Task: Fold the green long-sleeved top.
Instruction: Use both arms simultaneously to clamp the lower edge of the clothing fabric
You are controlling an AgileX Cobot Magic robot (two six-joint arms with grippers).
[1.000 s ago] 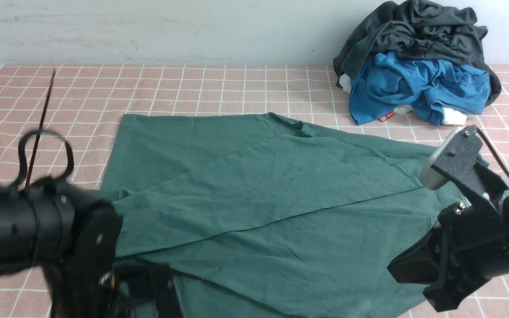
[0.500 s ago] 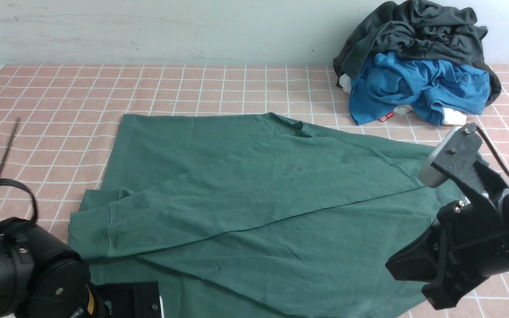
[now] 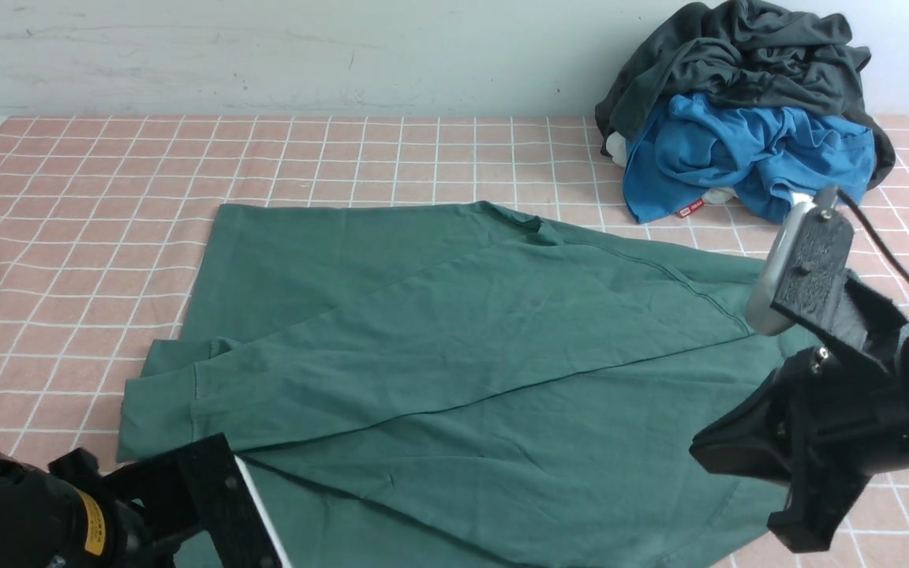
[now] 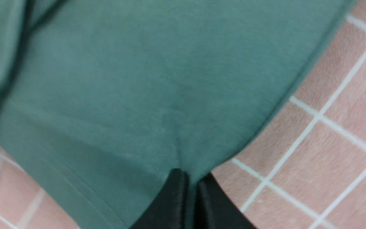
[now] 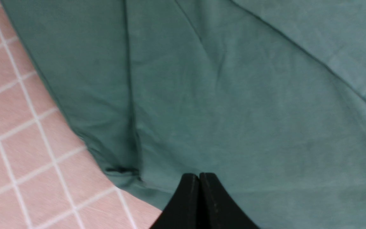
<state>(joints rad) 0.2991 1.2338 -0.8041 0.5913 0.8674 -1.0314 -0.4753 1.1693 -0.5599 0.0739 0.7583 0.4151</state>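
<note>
Left jaws: closed, pinching the near hem of the top (image 4: 138, 79). Right jaws: pressed together over its right side; we cannot tell any hold. Top lies spread on the desk (image 3: 68, 197), sleeve folded across.

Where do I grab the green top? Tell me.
Grab the green top by its near hem, one corner per arm, coming from the robot's side. The left jaws already pinch that edge, and the sleeve already crosses the body, so it should lift cleanly toward the collar.

Even, soft, bright lighting with faint shadows; front view sharp, both wrist views slightly blurred.
</note>
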